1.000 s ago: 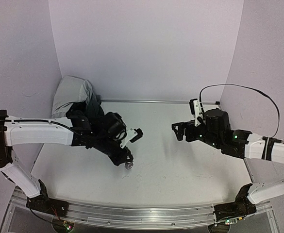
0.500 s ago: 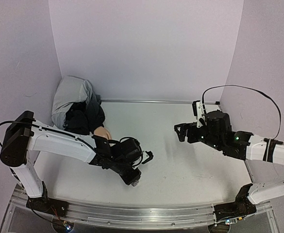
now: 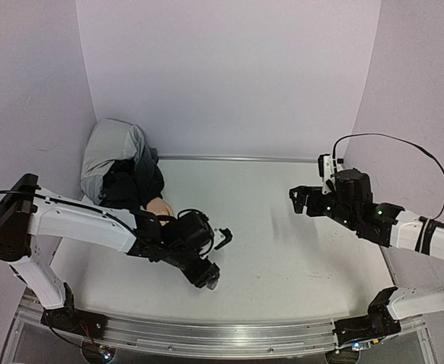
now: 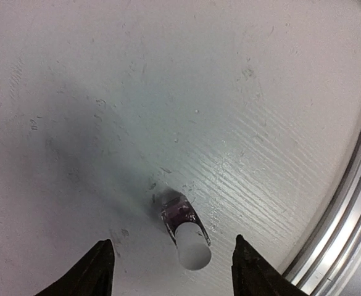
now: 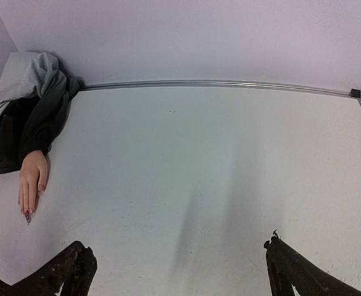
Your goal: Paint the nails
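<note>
The peach mannequin hand (image 5: 33, 179) lies palm down at the left, its black sleeve behind it; its nails (image 5: 27, 216) are tiny dark tips pointing toward the near edge. From above, the hand (image 3: 159, 206) shows just behind my left arm. A small nail-polish bottle (image 4: 186, 231) with a white cap stands on the table between the fingers of my left gripper (image 4: 172, 250), which is open and touches it on neither side. In the top view the bottle (image 3: 212, 285) is by the left gripper (image 3: 215, 259). My right gripper (image 5: 177, 246) is open and holds nothing, hovering at the right (image 3: 297, 201).
A grey and black cloth bundle (image 3: 115, 155) fills the back left corner, joined to the sleeve. A metal rail (image 4: 347, 234) runs along the table's near edge close to the bottle. Lilac walls close in the back and both sides.
My left gripper, shut on the bottle before, has opened and let it go on the table near the front. The right arm has drawn back to the right.
</note>
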Controlling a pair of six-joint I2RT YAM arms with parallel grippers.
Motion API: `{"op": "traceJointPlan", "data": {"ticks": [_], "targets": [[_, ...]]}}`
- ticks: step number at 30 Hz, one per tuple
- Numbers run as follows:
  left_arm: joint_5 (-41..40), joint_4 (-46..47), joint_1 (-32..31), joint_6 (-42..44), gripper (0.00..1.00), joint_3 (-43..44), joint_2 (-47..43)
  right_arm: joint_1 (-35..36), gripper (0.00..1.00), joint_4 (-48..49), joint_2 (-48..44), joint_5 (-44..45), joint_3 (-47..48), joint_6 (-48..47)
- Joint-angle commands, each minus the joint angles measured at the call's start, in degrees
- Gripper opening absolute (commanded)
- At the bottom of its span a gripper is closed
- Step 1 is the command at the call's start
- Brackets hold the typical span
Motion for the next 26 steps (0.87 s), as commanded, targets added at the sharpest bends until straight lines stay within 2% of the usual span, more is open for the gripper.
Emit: {"op": "traceJointPlan", "data": {"ticks": [1, 5, 11, 13, 15, 21, 26], "targets": [[-0.43, 1.30, 5.50, 1.22, 0.69, 0.90, -11.64, -5.93, 0.98, -1.60, -1.96, -2.57, 0.16, -0.53], [0.72, 1.53, 17.33, 0.89, 0.79, -0.19, -24.17, -10.62, 0.98, -3.75, -4.35, -4.32, 0.32, -1.90], [1.43, -1.48, 46.48, -3.61, 0.84, -1.64, -36.56, -16.30, 0.98, -6.42, -8.49, -6.40, 0.67, -4.12], [0.46, -2.31, 52.79, -4.56, 0.84, -2.55, -40.15, -17.06, 0.98, -6.72, -10.59, -7.01, 0.63, -4.56], [-1.60, -2.46, 54.80, -3.69, 0.86, -3.41, -43.49, -17.15, 0.98, -6.82, -12.49, -7.03, 0.77, -4.68], [-2.76, -2.53, 54.85, -2.30, 0.87, -5.78, -47.91, -17.05, 0.98, -7.63, -13.52, -1.97, 3.11, -4.59], [-1.45, -2.35, 54.86, -2.43, 0.87, -7.07, -48.51, -17.04, 0.98, -5.04, -16.92, -5.35, 1.55, -5.77]]}}
